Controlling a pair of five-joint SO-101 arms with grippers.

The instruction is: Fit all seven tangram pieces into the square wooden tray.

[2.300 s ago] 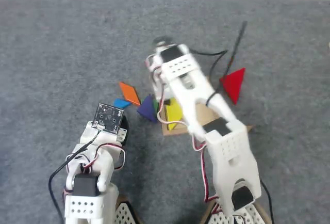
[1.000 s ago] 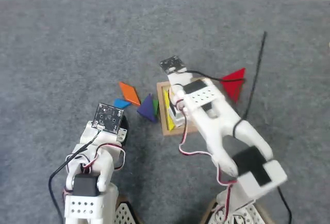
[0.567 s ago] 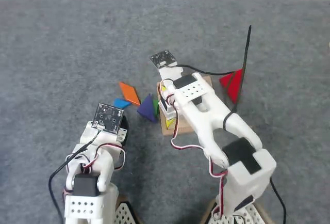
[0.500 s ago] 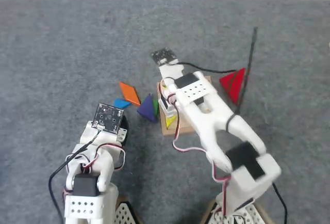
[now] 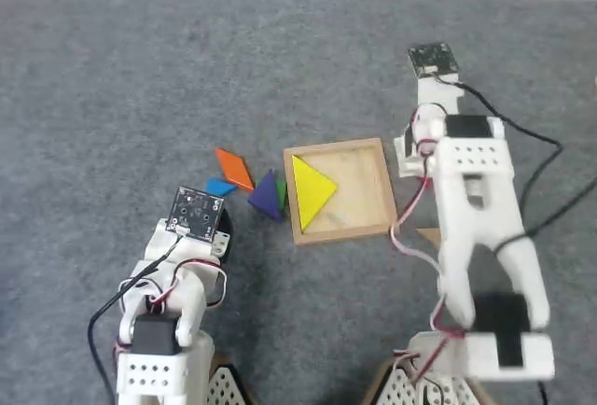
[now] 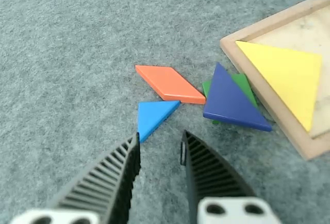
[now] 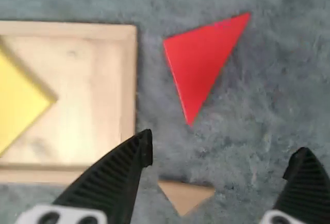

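Right hand (image 7: 225, 149) off the tray, fingers spread wide, empty.
It has swung from over the square wooden tray (image 7: 129, 79) to the red triangle (image 7: 206, 61) beside it. The yellow triangle (image 5: 311, 188) lies inside the tray. The left hand (image 6: 160, 141), slightly apart, stays by the blue triangle (image 6: 154, 116) on the tabletop (image 5: 112, 78).

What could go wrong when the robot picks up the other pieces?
1. The dark blue triangle lies on top of the green piece, right next to the tray. Grabbing one might drag the other along.
2. The red triangle lies flat, close to the tray. The open right gripper might bump the tray's rim and perhaps jolt the yellow triangle inside.
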